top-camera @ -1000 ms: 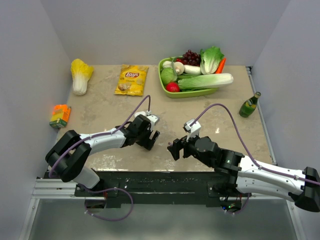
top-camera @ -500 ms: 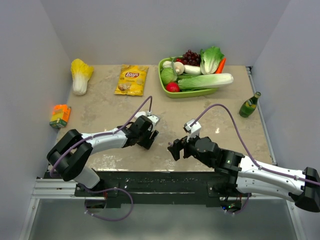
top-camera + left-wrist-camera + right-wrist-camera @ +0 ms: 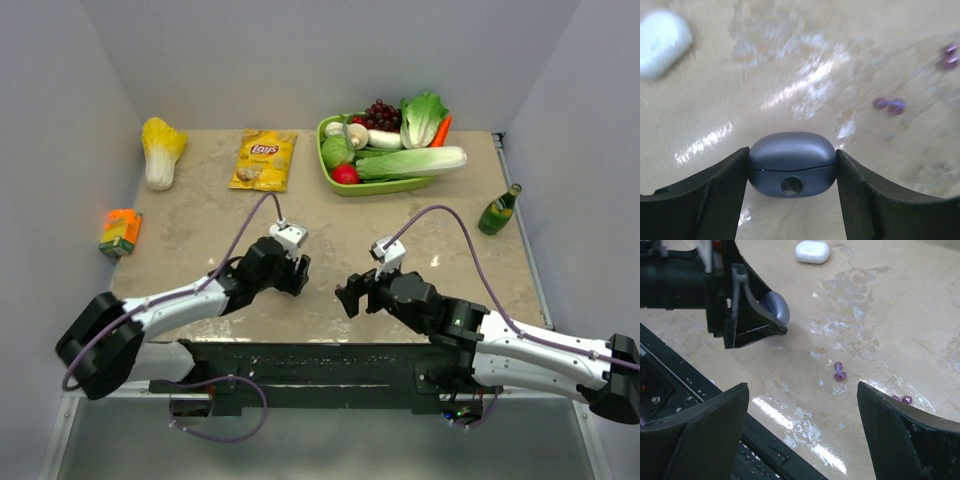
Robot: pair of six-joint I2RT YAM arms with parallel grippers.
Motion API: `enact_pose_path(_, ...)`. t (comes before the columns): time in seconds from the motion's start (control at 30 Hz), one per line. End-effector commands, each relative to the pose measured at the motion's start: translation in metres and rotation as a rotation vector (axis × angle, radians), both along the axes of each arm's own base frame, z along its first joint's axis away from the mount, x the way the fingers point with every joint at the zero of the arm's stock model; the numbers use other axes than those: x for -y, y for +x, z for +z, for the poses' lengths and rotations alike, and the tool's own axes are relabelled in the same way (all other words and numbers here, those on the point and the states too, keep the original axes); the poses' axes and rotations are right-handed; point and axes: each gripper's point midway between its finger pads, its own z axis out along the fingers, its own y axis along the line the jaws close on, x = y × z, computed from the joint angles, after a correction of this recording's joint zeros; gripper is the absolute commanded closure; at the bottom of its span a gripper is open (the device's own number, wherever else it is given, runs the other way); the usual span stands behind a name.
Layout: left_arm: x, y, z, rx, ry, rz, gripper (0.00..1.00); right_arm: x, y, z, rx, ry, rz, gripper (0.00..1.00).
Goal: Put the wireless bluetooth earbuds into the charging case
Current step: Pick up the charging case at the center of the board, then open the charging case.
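My left gripper [image 3: 792, 172] is shut on a closed blue-grey charging case [image 3: 792, 162], low over the table; the pair also shows in the top view [image 3: 291, 272] and the right wrist view [image 3: 776, 307]. Two lilac-purple earbuds lie on the table to its right [image 3: 890, 105] [image 3: 948, 56]. In the right wrist view one earbud [image 3: 839, 372] lies ahead of my open, empty right gripper [image 3: 803, 390], and the other [image 3: 902, 399] lies by its right finger. A closed white case [image 3: 812, 251] lies farther off. The white earbuds are not in view.
At the back stand a green tray [image 3: 331, 180] of vegetables, a chip bag [image 3: 264, 160] and a cabbage [image 3: 161, 150]. An orange carton [image 3: 120, 231] is at the left edge and a green bottle [image 3: 499, 210] at the right. The black base rail [image 3: 300, 360] runs along the near edge.
My left arm has drawn back toward the left and lower, and its gripper has turned and risen slightly with the case. The right arm has barely moved.
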Motion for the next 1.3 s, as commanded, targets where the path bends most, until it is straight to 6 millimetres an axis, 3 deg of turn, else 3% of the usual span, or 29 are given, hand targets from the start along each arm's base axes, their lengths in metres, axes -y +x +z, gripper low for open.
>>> enact_pose_path(0.0,0.042,0.008,0.103,0.367,-0.456,-0.079,1.00,-0.015,0.006,0.054,0.025,0.102,-0.010,0.07)
enact_pose_path(0.07,0.045,-0.009,0.129,0.512,-0.577,-0.157,1.00,-0.024,0.003,0.063,0.000,0.101,0.027,0.07)
enact_pose_path(0.27,0.052,-0.054,0.162,0.863,-0.657,-0.345,1.00,-0.043,-0.007,0.082,-0.049,0.144,0.098,0.05)
enact_pose_path(0.33,0.054,-0.059,0.161,0.905,-0.651,-0.379,1.00,-0.042,-0.005,0.085,-0.045,0.133,0.091,0.05)
enact_pose_path(0.37,0.049,-0.062,0.172,0.969,-0.674,-0.377,1.00,-0.039,0.000,0.089,-0.030,0.126,0.061,0.06)
enact_pose_path(0.47,0.045,-0.066,0.179,1.055,-0.672,-0.391,1.00,-0.032,0.003,0.087,-0.025,0.070,0.040,0.07)
enact_pose_path(0.63,0.047,-0.068,0.184,1.134,-0.628,-0.403,1.00,-0.042,0.001,0.070,-0.046,-0.007,0.091,0.07)
enact_pose_path(0.77,0.044,-0.075,0.198,1.202,-0.642,-0.403,1.00,-0.051,0.006,0.056,-0.062,-0.060,0.091,0.08)
enact_pose_path(1.27,0.041,-0.090,0.212,1.225,-0.671,-0.418,1.00,-0.068,0.011,0.034,-0.068,-0.109,0.123,0.14)
